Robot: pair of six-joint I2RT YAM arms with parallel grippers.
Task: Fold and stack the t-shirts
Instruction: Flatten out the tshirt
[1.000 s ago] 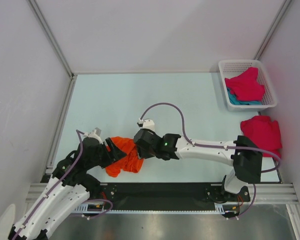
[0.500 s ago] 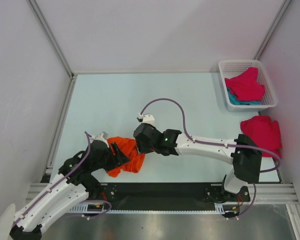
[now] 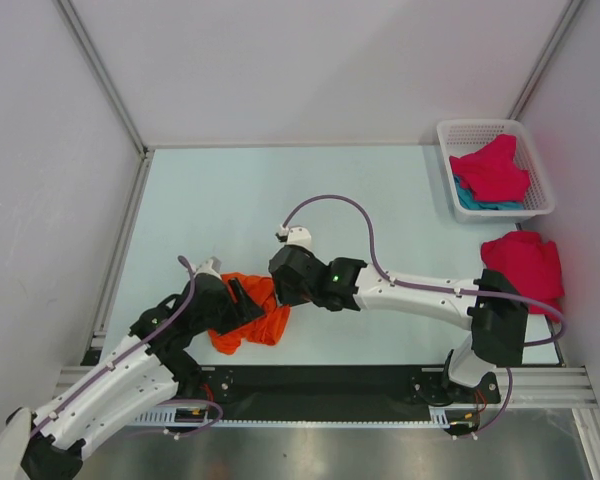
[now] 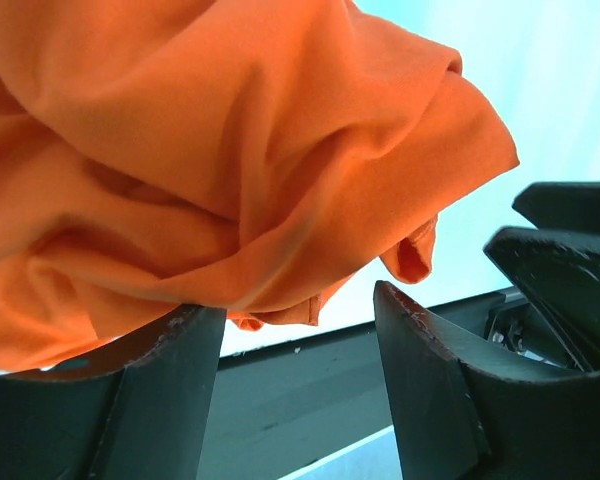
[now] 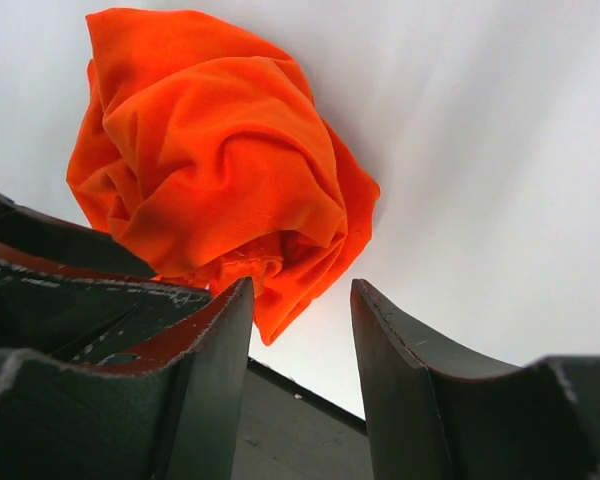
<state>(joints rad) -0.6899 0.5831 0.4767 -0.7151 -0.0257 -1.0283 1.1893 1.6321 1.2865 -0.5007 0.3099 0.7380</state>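
A crumpled bright orange t-shirt (image 3: 252,315) lies near the table's front edge, left of centre; it also shows in the left wrist view (image 4: 210,160) and the right wrist view (image 5: 215,160). My left gripper (image 3: 248,303) is open at its left side, with cloth draped over the left finger (image 4: 150,400). My right gripper (image 3: 280,298) is open just beside the shirt's right edge, holding nothing. A magenta-red t-shirt (image 3: 525,265) lies bunched at the right edge. Another magenta-red t-shirt (image 3: 492,170) rests on a teal one (image 3: 470,200) in the basket.
A white mesh basket (image 3: 540,175) stands at the back right corner. The black front rail (image 3: 330,380) runs just below the orange shirt. Grey walls enclose the table on three sides. A purple cable (image 3: 330,205) loops above the right wrist.
My left gripper has moved down over the orange shirt. The shirt has stayed about the same. My right gripper has stayed almost in place at the shirt's right edge.
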